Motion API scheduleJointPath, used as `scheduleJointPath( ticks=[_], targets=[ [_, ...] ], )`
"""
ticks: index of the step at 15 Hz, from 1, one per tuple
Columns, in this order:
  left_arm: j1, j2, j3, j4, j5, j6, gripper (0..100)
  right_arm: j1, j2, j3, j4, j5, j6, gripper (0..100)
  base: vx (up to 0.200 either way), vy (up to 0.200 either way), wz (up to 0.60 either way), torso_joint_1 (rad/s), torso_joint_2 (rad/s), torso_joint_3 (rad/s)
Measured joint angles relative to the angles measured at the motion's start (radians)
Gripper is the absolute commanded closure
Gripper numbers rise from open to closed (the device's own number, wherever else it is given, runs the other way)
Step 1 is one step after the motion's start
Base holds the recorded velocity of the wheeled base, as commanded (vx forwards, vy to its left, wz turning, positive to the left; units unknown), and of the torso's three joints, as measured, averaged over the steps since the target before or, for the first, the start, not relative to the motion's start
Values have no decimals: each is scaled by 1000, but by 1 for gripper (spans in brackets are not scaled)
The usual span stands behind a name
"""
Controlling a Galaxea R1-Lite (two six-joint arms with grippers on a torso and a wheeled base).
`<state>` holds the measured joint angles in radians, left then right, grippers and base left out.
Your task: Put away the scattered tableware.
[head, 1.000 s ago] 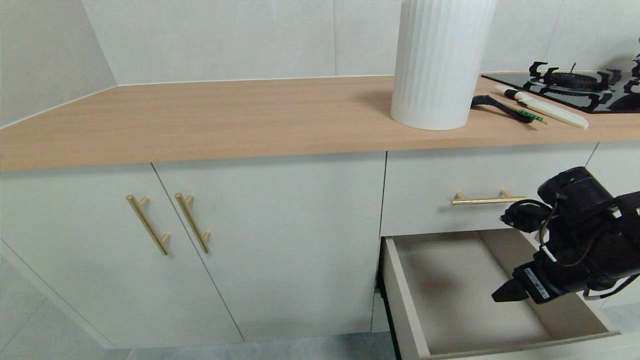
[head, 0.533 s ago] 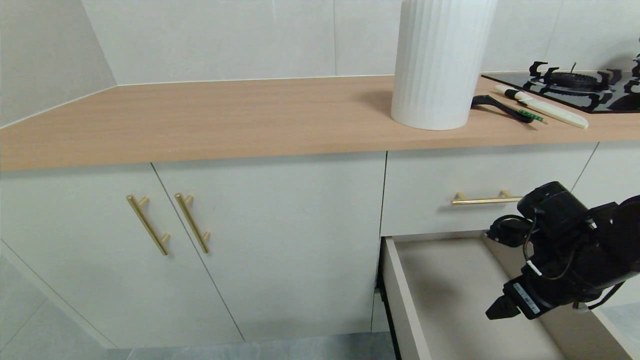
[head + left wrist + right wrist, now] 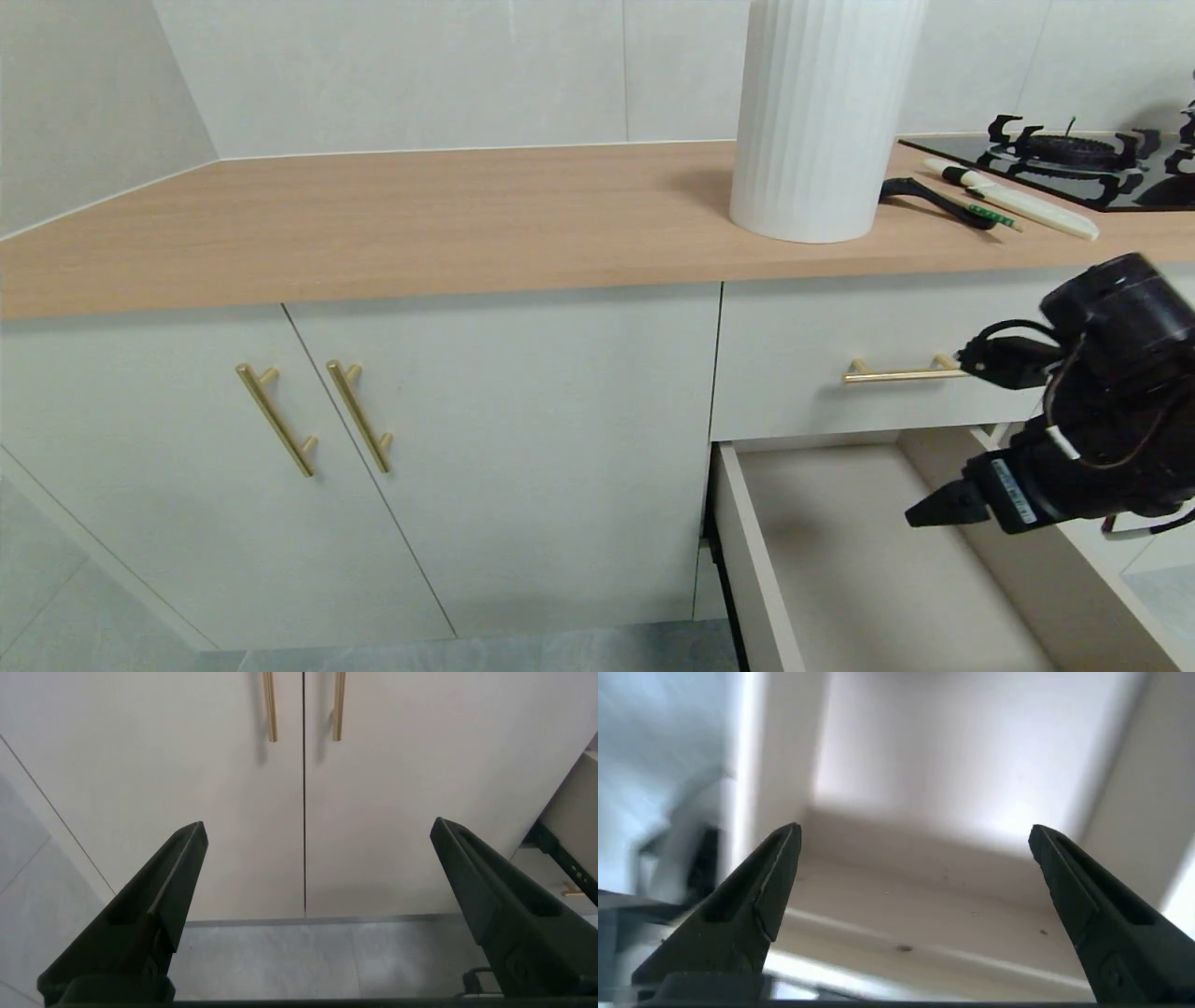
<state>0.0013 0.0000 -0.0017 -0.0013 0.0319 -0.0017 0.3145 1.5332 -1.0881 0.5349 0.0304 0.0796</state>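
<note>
Your right gripper (image 3: 912, 840) hangs wide open, empty, over the drawer (image 3: 750, 532), its label (image 3: 1010, 492) too small to read; left gripper (image 3: 318, 831) likewise wide, empty.

The wooden countertop (image 3: 420, 219) is sitting above the jaws of the right gripper (image 3: 934, 511), carrying a white ribbed container (image 3: 812, 121), a black-handled utensil (image 3: 934, 198), a green-tipped stick (image 3: 991, 216), a cream utensil (image 3: 1022, 203) and a black hob (image 3: 1074, 166).

1. Countertop (image 3: 420, 224): tan wood grain.
2. Vase (image 3: 817, 121): white, vertical ribs.
3. Cabinet doors (image 3: 523, 448): off-white; handles (image 3: 359, 415) gold.
4. Drawer (image 3: 840, 560): beige inside.
5. Knife (image 3: 1018, 201): cream. Utensil (image 3: 934, 198): black.
6. Hob (image 3: 1074, 163): black.
7. Wall tiles (image 3: 420, 75): pale grey.
</note>
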Motion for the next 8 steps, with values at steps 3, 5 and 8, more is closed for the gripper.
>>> scheduleJointPath(
  ticks=[3,5,8],
  targets=[
    [0,0,0,0,0,0,0,-46,-130,-47,36,-9,-7,0,0,0,0,0,0,0],
    [0,0,0,0,0,0,0,-96,-174,-60,20,-10,-35,0,0,0,0,0,0,0],
    [0,0,0,0,0,0,0,-129,-211,-64,-4,-11,-42,0,0,0,0,47,-153,-94]
  ],
)
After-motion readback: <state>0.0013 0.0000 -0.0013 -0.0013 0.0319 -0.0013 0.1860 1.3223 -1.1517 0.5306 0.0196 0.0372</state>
